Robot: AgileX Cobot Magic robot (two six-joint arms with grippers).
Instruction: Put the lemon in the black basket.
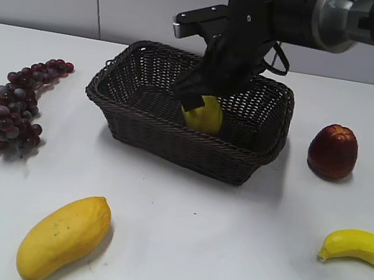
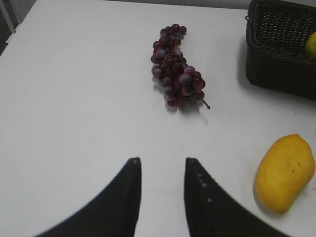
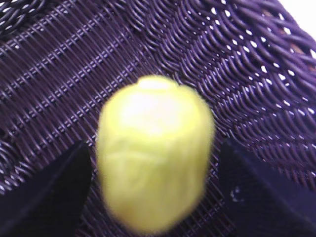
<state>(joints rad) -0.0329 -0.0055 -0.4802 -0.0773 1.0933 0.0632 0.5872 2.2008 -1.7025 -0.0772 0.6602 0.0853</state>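
Nearest, an orange-yellow oval mango (image 1: pixel 63 236) lies left of a curved yellow banana (image 1: pixel 362 249). Behind, the left gripper (image 2: pixel 162 183) hovers empty, jaws parted; the right gripper's open jaws straddle the greenish-yellow bumpy lemon (image 1: pixel 203 114) inside the dark woven wicker basket (image 1: pixel 173 137).

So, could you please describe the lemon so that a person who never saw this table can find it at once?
Find the black basket in the middle of the white table. The lemon is inside it, between the fingers of the right gripper. It is a short greenish-yellow oval, unlike the longer orange-yellow mango and the curved banana outside the basket.
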